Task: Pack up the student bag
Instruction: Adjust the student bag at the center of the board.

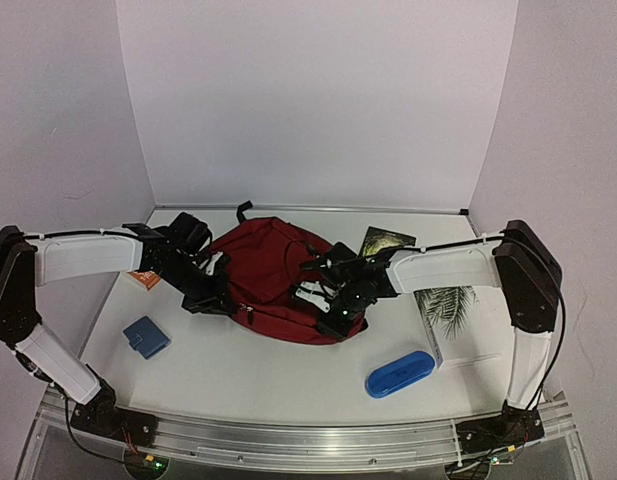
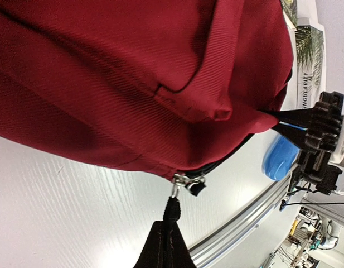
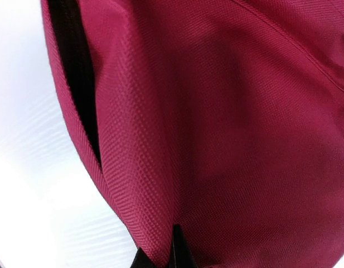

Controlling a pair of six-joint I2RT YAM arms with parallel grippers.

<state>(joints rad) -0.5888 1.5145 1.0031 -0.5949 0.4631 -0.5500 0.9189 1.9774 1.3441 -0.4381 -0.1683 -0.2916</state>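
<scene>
The student bag (image 1: 268, 270), a dark red backpack, lies at the middle of the table. At its left edge my left gripper (image 1: 214, 296) is shut on the black zipper pull (image 2: 173, 207), which hangs from the metal slider (image 2: 183, 181) at the bag's lower seam. In the left wrist view the left gripper (image 2: 170, 224) holds that tab taut. My right gripper (image 1: 338, 308) is at the bag's near right corner. In the right wrist view the right gripper (image 3: 162, 252) is shut on a fold of the student bag's red fabric (image 3: 227, 139).
A blue oblong case (image 1: 399, 373) lies near the front right. A small blue square pouch (image 1: 146, 337) sits front left. A palm-leaf book (image 1: 450, 310) and a dark book (image 1: 383, 242) lie on the right. An orange item (image 1: 143, 279) peeks out under the left arm. A metal rail (image 1: 308, 435) runs along the front.
</scene>
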